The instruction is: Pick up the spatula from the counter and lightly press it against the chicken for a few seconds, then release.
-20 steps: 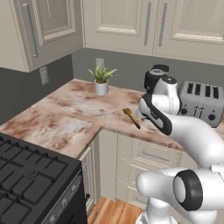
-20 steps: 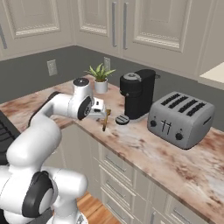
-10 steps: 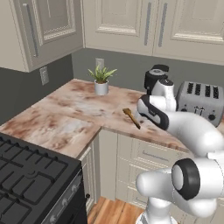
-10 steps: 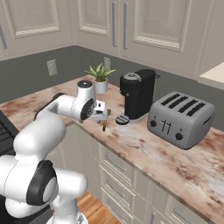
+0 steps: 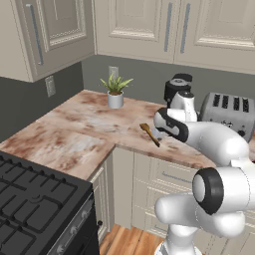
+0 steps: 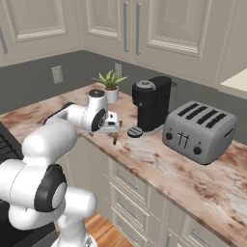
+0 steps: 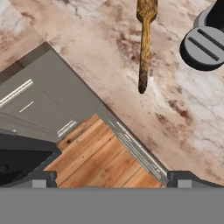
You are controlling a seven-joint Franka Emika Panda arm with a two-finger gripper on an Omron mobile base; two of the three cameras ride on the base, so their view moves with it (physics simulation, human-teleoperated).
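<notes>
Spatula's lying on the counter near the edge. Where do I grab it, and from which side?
Grip the spatula mid-handle, from straight above. It lies flat on the counter, so nothing gets under it from the side; the handle is straight and narrow, so close across it. That spot is clear of the coffee machine's base.

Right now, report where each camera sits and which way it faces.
Left base view: behind the arm, to its left, facing forward and down over the counter; arm rises lower right.
Right base view: behind to its right, same counter; arm rises lower left.
Hand view: on the hand, looking down at the wooden spatula; open pincer tips at bottom.
Both base views share coffee machine, toaster, potted plant.
</notes>
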